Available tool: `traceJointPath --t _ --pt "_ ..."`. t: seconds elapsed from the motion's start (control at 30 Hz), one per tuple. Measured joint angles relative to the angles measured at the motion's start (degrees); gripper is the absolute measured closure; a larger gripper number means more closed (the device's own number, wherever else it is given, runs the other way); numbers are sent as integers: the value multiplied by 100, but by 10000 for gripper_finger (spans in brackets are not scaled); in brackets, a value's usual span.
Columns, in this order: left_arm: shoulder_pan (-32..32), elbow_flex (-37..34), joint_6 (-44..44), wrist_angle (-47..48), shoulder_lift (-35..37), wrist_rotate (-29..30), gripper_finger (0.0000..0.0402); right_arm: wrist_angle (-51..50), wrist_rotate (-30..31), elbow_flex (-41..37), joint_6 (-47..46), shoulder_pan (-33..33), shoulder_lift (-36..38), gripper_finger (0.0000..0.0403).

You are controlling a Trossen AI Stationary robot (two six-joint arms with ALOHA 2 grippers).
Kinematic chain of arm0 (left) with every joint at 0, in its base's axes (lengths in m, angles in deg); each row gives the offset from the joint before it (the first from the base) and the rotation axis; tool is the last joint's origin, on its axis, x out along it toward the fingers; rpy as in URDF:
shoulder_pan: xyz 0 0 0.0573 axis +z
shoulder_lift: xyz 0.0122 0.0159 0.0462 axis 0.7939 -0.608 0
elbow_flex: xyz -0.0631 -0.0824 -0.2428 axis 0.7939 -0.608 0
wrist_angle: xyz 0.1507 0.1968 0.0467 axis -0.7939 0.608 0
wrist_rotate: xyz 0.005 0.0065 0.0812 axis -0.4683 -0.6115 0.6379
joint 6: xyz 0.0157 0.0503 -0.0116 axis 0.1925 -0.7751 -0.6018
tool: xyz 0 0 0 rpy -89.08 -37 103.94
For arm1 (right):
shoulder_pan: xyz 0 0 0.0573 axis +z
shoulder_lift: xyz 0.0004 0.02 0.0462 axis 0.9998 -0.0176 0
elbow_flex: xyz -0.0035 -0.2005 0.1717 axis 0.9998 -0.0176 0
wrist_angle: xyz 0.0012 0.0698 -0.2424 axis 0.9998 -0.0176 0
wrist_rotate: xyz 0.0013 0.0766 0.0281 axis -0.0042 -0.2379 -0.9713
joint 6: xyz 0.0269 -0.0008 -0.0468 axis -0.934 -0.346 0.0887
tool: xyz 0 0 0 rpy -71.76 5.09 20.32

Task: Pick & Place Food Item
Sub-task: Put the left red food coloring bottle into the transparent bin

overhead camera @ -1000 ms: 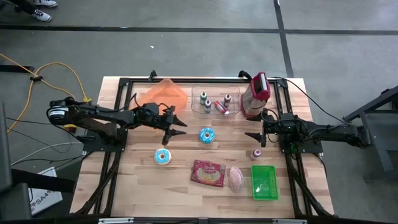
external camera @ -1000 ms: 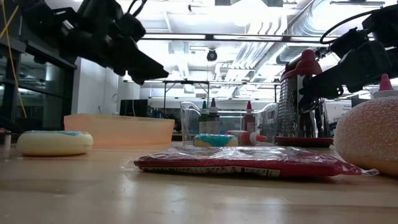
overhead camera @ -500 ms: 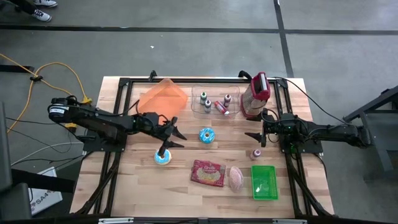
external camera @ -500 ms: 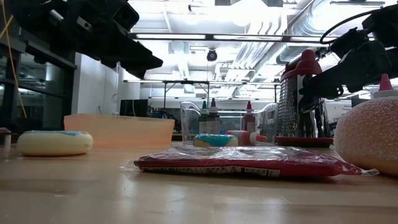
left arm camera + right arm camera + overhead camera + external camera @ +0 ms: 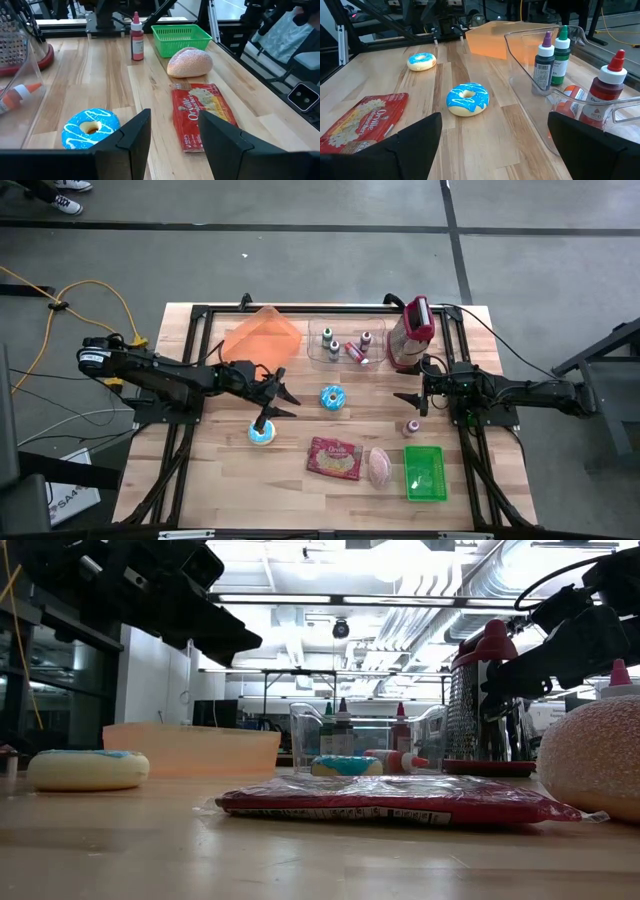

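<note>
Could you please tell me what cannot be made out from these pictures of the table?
- Left gripper: high view too small to tell whether it touches the left donut below it.
- Bottle labels in the clear bin: too small in every view.
- Green basket contents: its wall hides them in the left wrist view.
- Red packet print: edge-on in the low view.

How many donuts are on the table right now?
2. One blue-iced donut lies mid-table in front of the clear bin; the other donut lies under the left gripper. None appear hidden.
</note>
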Motion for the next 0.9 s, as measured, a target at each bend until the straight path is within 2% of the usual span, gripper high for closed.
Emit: traceJointPath --t 0.67,0.9 --pt "0 0 -2 0 -2 0 243 12 9 1 -1 1 -1 50" --pt "0 2 -2 0 -2 0 243 14 -3 2 -724 1 0 50"
